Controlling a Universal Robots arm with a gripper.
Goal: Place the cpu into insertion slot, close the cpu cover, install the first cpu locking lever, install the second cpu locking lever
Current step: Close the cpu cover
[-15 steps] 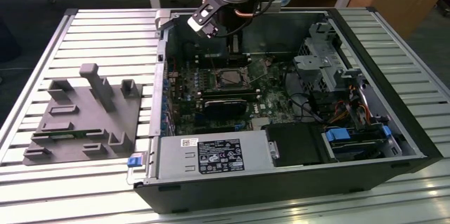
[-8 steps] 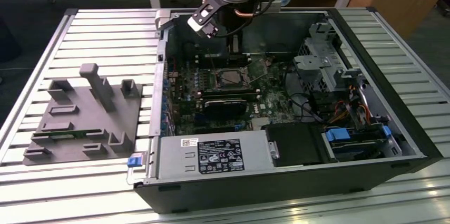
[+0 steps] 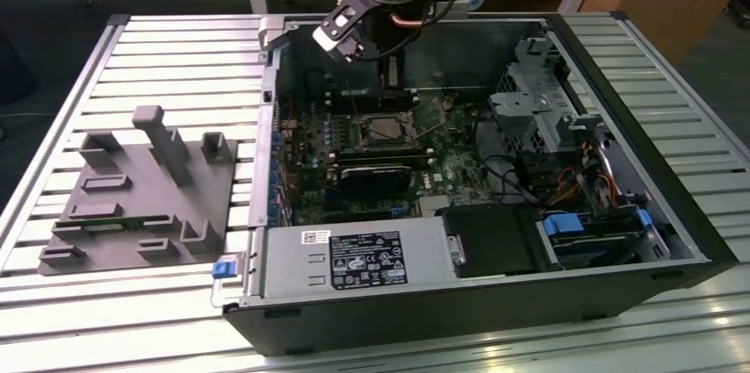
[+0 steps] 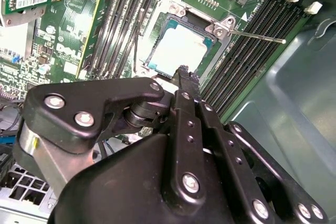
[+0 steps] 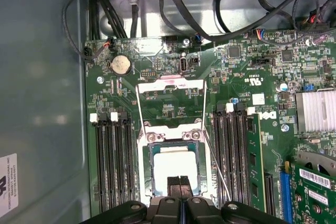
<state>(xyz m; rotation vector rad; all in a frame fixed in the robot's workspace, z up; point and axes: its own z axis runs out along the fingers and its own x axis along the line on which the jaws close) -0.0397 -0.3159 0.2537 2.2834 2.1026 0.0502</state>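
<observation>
CPU (image 5: 176, 163) first: you have it lying flat in the insertion slot (image 5: 146, 156), right under your gripper (image 5: 180, 184). The gripper's two dark fingertips are pressed together with nothing between them, over one edge of the chip. You cannot tell whether they touch it.

Treat the chip as light, stiff and thin. Its smooth metal lid will likely be slippery, and the contact side is probably fragile, so take it only by two opposite edges and never by the faces.

It faces bright side up. Being square, it has no real long axis, and its edges run parallel to the black memory slots (image 5: 113, 161) on both sides.

Further out, a thin locking lever (image 5: 218, 169) angles free from a socket corner and looks unlatched.

In the exterior view the socket sits mid-board in the open computer case (image 3: 656, 215).
</observation>
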